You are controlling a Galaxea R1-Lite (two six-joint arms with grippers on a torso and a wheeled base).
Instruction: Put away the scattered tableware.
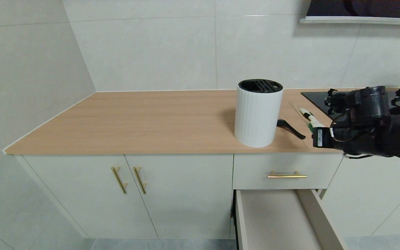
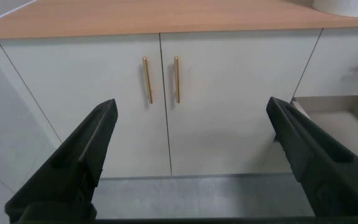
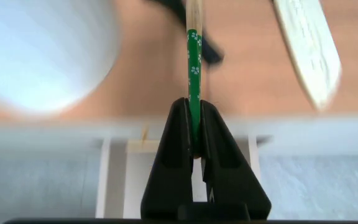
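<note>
A white ribbed utensil holder (image 1: 258,116) with a black slotted top stands on the wooden counter (image 1: 151,121). Just to its right lie a black handle (image 1: 291,128), a white-handled utensil (image 1: 309,116) and a chopstick (image 1: 299,111) with a green, flower-patterned end. My right gripper (image 1: 314,134) (image 3: 194,118) is shut on that green end of the chopstick (image 3: 194,68), at the counter's front edge beside the holder (image 3: 42,56). Low down in front of the cabinet doors, my left gripper (image 2: 194,155) stands open, holding nothing.
A drawer (image 1: 276,218) stands pulled open under the counter, below a shut drawer with a gold handle (image 1: 286,176). Two cabinet doors with gold handles (image 2: 160,79) are to the left. A black hob (image 1: 319,100) with a pot lies at the right end.
</note>
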